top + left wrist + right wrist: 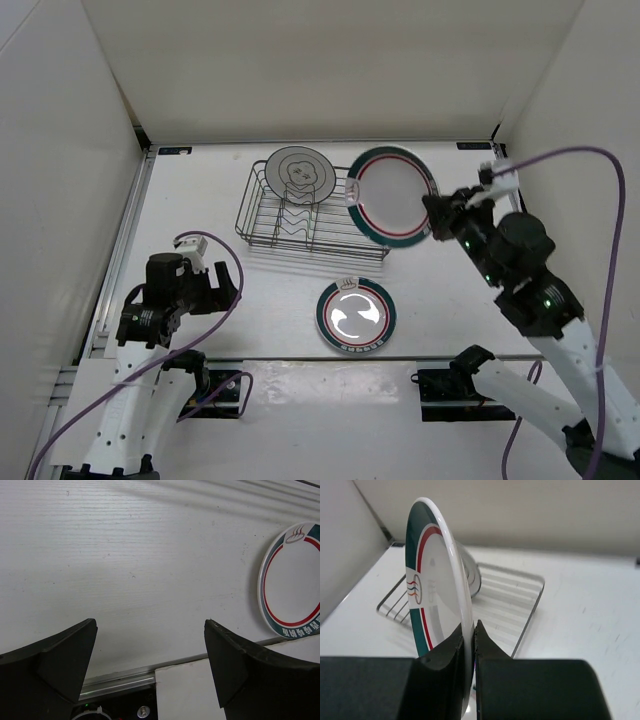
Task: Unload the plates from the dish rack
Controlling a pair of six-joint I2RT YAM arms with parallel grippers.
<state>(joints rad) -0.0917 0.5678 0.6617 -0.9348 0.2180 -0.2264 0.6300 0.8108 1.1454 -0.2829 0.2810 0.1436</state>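
The wire dish rack (262, 226) stands at the back middle of the table. A grey-rimmed plate (298, 172) stands upright in its far end. My right gripper (437, 215) is shut on the rim of a white plate with a teal rim and red ring (392, 195), holding it up above the right end of the rack. In the right wrist view my right gripper (472, 635) pinches that plate (432, 580), with the rack (535, 605) and the grey plate (474, 577) behind. My left gripper (225, 285) is open and empty at the front left, as the left wrist view shows (150, 630).
A second teal-rimmed plate (356, 316) lies flat on the table in front of the rack, also at the right of the left wrist view (292, 585). White walls enclose the table on three sides. A metal rail (120, 682) runs along the near edge.
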